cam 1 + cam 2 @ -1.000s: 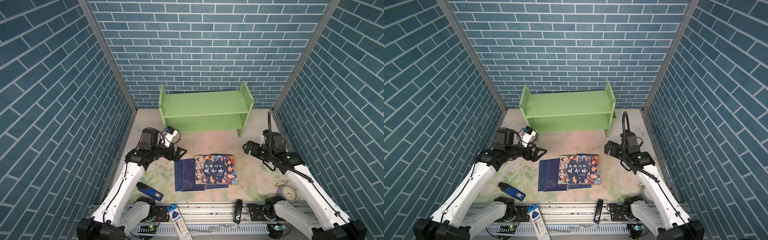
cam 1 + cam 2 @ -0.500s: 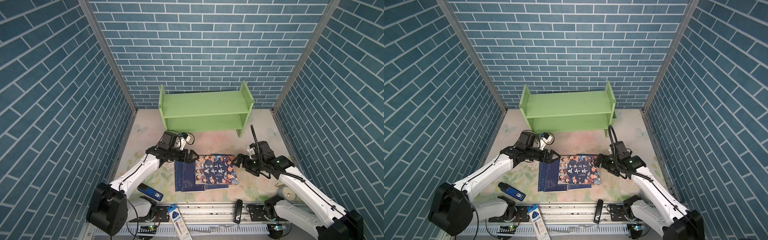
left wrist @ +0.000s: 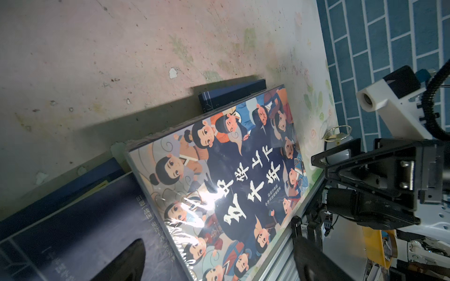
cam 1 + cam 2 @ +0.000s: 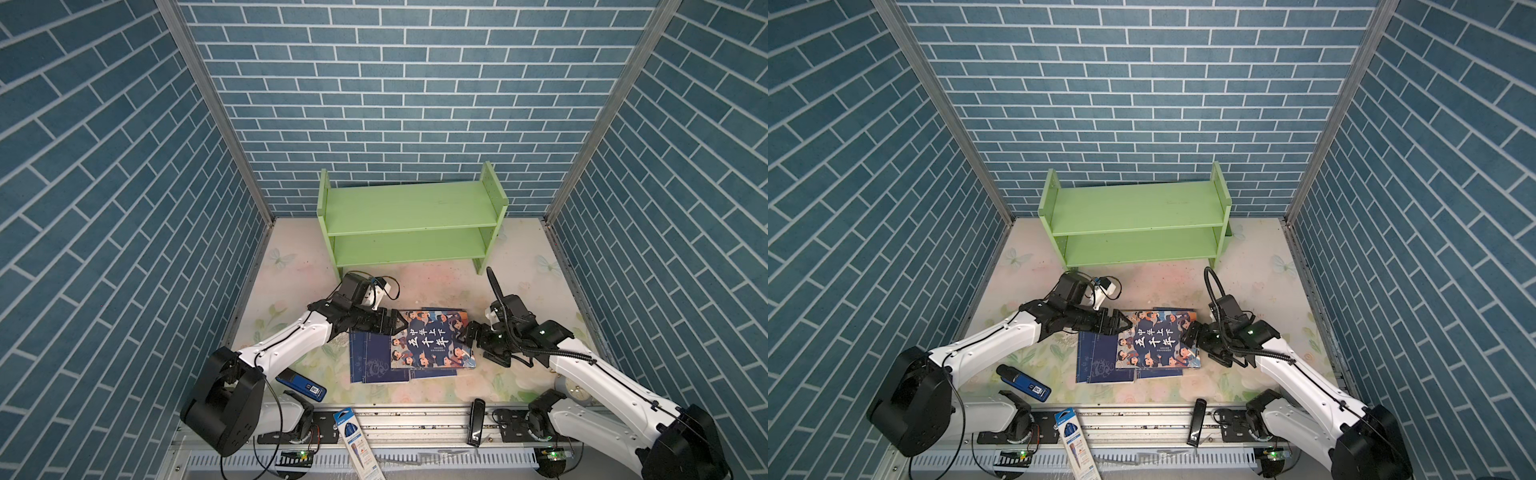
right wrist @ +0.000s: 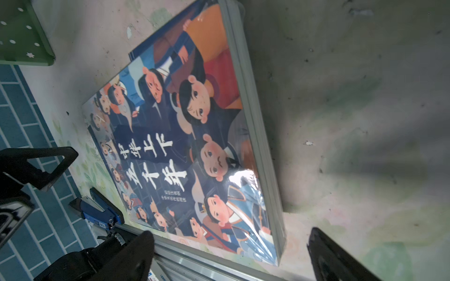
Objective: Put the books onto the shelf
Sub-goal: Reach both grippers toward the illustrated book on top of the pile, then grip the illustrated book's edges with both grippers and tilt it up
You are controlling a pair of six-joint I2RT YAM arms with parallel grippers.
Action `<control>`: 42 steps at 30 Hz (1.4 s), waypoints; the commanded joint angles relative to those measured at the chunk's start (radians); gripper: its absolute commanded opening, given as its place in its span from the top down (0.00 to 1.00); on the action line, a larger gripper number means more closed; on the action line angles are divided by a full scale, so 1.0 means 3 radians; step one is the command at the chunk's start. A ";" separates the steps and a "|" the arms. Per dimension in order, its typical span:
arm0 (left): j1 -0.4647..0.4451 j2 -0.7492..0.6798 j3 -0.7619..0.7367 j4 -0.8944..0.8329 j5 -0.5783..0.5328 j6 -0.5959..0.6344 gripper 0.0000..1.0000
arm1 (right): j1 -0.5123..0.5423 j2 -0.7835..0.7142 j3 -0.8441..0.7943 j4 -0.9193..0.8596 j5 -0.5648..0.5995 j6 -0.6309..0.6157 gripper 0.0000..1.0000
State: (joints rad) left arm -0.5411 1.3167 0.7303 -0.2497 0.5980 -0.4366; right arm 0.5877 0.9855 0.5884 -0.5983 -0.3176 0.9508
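Navy books (image 4: 370,361) are mostly buried under the cartoon-face book (image 4: 430,338) in both top views, so can't count them. Pen package (image 4: 1077,446) runs off the bottom edge in a top view. Right wrist view: shelf (image 5: 22,36) is just a cropped corner, and the right gripper (image 5: 230,232) is only two dark blurry fingers (image 5: 341,258) cut by the edge.

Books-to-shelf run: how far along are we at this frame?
Done: nothing yet. Both tiers of the shelf are bare.
In hand: the left gripper and right gripper sit open at opposite side edges of the cartoon-cover book, which lies flat on the navy books. Neither holds it.
Left: every book has to go from the table to the shelf.
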 commanded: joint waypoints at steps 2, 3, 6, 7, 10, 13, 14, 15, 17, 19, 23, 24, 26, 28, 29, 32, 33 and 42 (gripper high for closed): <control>-0.0024 0.0001 -0.0047 -0.0066 -0.0088 -0.0055 0.03 | 0.0072 0.0034 -0.0092 0.0220 0.0015 0.0196 0.01; -0.0024 -0.0016 -0.0054 -0.0093 -0.0086 -0.0047 0.03 | 0.0087 0.0033 -0.0118 0.0263 0.0021 0.0221 0.01; -0.0029 -0.0067 -0.0098 -0.0035 -0.0057 -0.0072 0.03 | 0.0124 0.0041 -0.0233 0.0461 -0.0010 0.0290 0.01; -0.0028 -0.0068 -0.0180 -0.0005 -0.0047 -0.0078 0.03 | 0.0126 0.0056 -0.0262 0.0503 -0.0010 0.0301 0.01; -0.0027 -0.0046 -0.0230 0.0032 -0.0045 -0.0112 0.03 | 0.0137 0.0104 -0.0299 0.0565 -0.0005 0.0300 0.02; -0.0032 -0.0018 -0.0274 0.0083 -0.0001 -0.0149 0.03 | 0.0141 0.0127 -0.0300 0.0604 -0.0006 0.0299 0.02; -0.0031 -0.0006 -0.0293 0.0120 0.0024 -0.0170 0.03 | 0.0142 0.0120 -0.0300 0.0616 0.0009 0.0300 0.02; -0.0031 -0.0002 -0.0315 0.0180 0.0057 -0.0210 0.03 | 0.0143 0.0113 -0.0301 0.0642 0.0020 0.0312 0.03; -0.0035 0.0018 -0.0357 0.0303 0.0139 -0.0275 0.03 | 0.0141 0.0119 -0.0319 0.0697 0.0021 0.0328 0.03; -0.0064 0.0056 -0.0381 0.0388 0.0223 -0.0331 0.03 | 0.0140 0.0139 -0.0323 0.0717 0.0016 0.0334 0.04; -0.0156 0.0124 -0.0375 0.0446 0.0294 -0.0341 0.03 | 0.0142 0.0139 -0.0297 0.0651 0.0064 0.0328 0.05; -0.0183 0.0139 -0.0369 0.0449 0.0290 -0.0339 0.03 | 0.0143 0.0120 -0.0293 0.0595 0.0114 0.0332 0.05; -0.0214 0.0168 -0.0366 0.0475 0.0300 -0.0343 0.03 | 0.0143 0.0061 -0.0282 0.0486 0.0203 0.0342 0.05; -0.0226 0.0180 -0.0360 0.0509 0.0335 -0.0362 0.03 | 0.0145 -0.0026 -0.0264 0.0355 0.0276 0.0357 0.05; -0.0231 0.0188 -0.0354 0.0514 0.0354 -0.0376 0.03 | 0.0142 -0.0073 -0.0256 0.0299 0.0298 0.0371 0.05; -0.0240 0.0183 -0.0368 0.0603 0.0435 -0.0450 0.03 | 0.0143 -0.0255 -0.0238 0.0077 0.0341 0.0417 0.04; -0.0246 0.0186 -0.0374 0.0628 0.0455 -0.0462 0.03 | 0.0145 -0.0325 -0.0238 0.0015 0.0338 0.0443 0.04; -0.0352 0.0269 -0.0333 0.0768 0.0546 -0.0555 0.03 | 0.0143 -0.0691 -0.0366 -0.0239 0.0168 0.0553 0.02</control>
State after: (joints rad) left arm -0.6273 1.3849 0.6228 -0.0677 0.7223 -0.5941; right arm 0.6250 0.7994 0.4992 -0.5938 -0.2634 1.0779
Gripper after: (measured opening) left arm 0.966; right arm 0.983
